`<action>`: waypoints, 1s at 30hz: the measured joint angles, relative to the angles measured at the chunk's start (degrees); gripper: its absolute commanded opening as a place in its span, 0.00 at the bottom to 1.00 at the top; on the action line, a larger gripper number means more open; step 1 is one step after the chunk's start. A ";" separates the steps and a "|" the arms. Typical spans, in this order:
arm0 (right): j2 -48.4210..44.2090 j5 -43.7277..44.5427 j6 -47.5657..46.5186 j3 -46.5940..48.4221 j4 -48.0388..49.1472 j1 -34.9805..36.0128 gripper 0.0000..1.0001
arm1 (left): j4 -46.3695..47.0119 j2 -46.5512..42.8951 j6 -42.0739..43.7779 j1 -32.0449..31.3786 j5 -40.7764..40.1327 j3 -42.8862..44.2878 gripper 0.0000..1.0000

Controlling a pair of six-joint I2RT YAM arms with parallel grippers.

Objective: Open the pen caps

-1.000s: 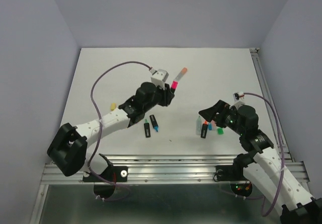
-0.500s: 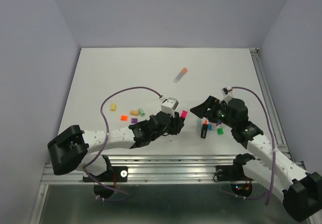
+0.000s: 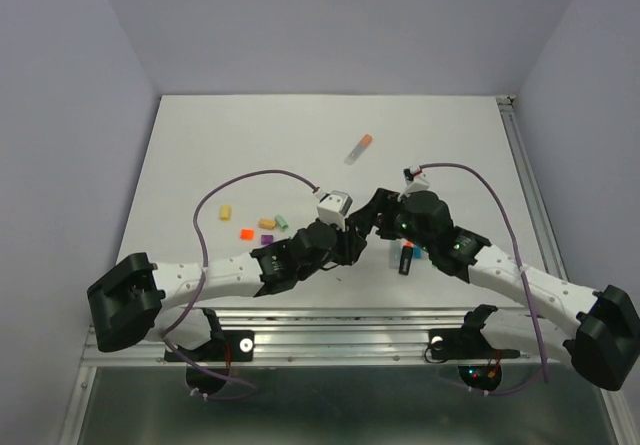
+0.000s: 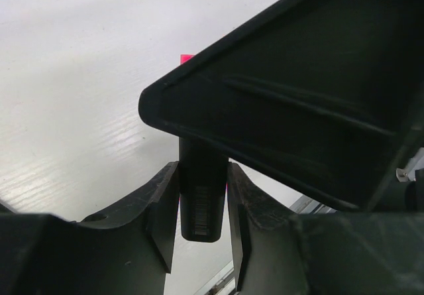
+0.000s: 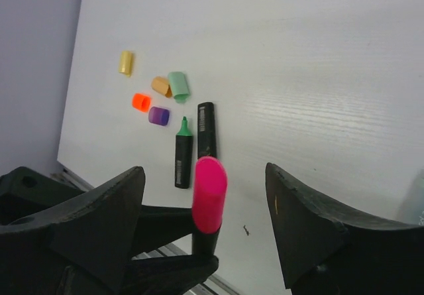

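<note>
Pink cap: seated on black pen, raised above counter, toward near edge. Left fingers clamp pen barrel. Right fingers open, flanking cap, not touching. Step judged: uncapping. Next: close on cap, pull straight along pen axis.

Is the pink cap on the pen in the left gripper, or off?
On: the pink cap sits atop the black barrel, inside the open right gripper, touching neither finger.

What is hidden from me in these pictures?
Top view: the pink cap, covered where the left gripper and right gripper meet.
Left wrist view: nearly all of that cap, behind the right gripper's finger.
Right wrist view: most of the pen below its cap, sunk into the left gripper.
</note>
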 measured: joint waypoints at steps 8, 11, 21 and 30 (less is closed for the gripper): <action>3.63 5.55 0.46 1.07 -0.15 2.56 0.64 | 0.13 -2.03 0.02 -0.46 -0.04 0.00 0.00; 3.63 6.40 0.48 1.09 -0.15 3.04 0.60 | 0.09 -2.05 0.02 -0.57 0.11 0.00 0.00; 3.61 8.68 0.92 1.18 -0.17 3.50 0.40 | 0.07 -3.26 0.00 -0.87 0.46 -0.48 0.00; 3.58 9.51 1.09 1.18 -0.15 3.74 0.29 | -0.17 -3.26 -0.31 -1.55 0.44 -0.68 0.00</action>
